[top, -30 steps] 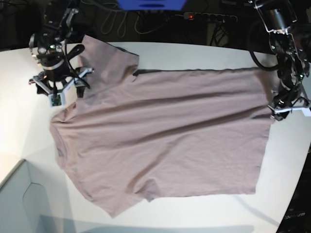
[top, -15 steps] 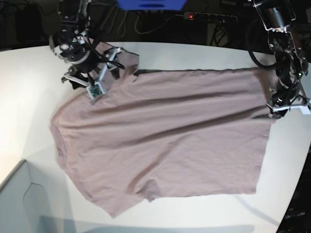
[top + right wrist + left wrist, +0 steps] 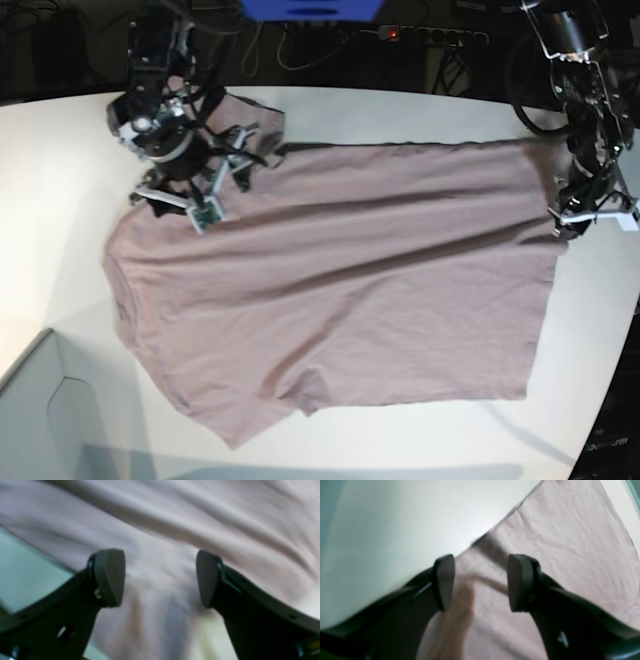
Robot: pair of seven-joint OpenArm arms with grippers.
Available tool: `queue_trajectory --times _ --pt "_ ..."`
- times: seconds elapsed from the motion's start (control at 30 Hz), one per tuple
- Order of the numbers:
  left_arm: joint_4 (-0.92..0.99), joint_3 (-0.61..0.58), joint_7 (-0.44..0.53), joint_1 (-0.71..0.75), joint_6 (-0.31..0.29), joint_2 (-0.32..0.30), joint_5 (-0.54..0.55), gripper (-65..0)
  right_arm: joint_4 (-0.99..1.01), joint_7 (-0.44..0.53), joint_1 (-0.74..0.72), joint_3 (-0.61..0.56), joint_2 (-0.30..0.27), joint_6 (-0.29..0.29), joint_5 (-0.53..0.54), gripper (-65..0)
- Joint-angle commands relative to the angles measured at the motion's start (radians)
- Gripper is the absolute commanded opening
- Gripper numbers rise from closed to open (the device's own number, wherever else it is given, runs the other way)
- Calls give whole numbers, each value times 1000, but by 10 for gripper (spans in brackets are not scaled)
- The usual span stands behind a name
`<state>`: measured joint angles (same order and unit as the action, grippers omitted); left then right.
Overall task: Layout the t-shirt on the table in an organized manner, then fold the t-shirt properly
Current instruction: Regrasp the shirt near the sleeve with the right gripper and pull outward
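Note:
The mauve t-shirt (image 3: 340,280) lies spread flat on the white table (image 3: 50,180), neckline to the left and hem to the right. Its lower sleeve (image 3: 235,410) lies flat near the front; the upper sleeve is mostly hidden under my right arm. My right gripper (image 3: 188,175) hovers open over the shirt's upper shoulder; its wrist view shows the open gripper (image 3: 158,577) above wrinkled cloth (image 3: 200,517). My left gripper (image 3: 577,215) is open at the hem's upper corner; its wrist view shows the open gripper (image 3: 481,582) straddling the shirt's edge (image 3: 557,542), with bare table (image 3: 395,530) beside it.
A pale grey box corner (image 3: 40,420) stands at the front left. Cables and a power strip (image 3: 420,35) lie beyond the table's far edge, with a blue object (image 3: 310,8) above. The table's curved edge runs down the right side near my left arm.
My right arm has moved from the table left of the shirt to the right and onto the upper sleeve and shoulder. My left arm has barely moved. The shirt lies as before.

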<state>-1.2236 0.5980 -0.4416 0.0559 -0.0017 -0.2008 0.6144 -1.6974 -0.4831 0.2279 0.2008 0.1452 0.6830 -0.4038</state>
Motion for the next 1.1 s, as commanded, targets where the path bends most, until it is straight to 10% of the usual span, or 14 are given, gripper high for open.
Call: queue_trajectory --times 0.0,0.33,0.87,1.07 --pt "-11 3 23 -9 -4 -21 3 -321 -16 21 -3 18 4 15 12 -206" --pt "-11 4 23 -12 -4 -48 3 -321 30 21 -126 282 -34 15 15 -204" --pt "-20 4 23 6 -4 -48 9 -321 428 45 -355 299 -177 15 9 -205" --pt "-92 4 19 9 -4 -48 11 -321 371 160 -249 299 -226 -170 10 -203"
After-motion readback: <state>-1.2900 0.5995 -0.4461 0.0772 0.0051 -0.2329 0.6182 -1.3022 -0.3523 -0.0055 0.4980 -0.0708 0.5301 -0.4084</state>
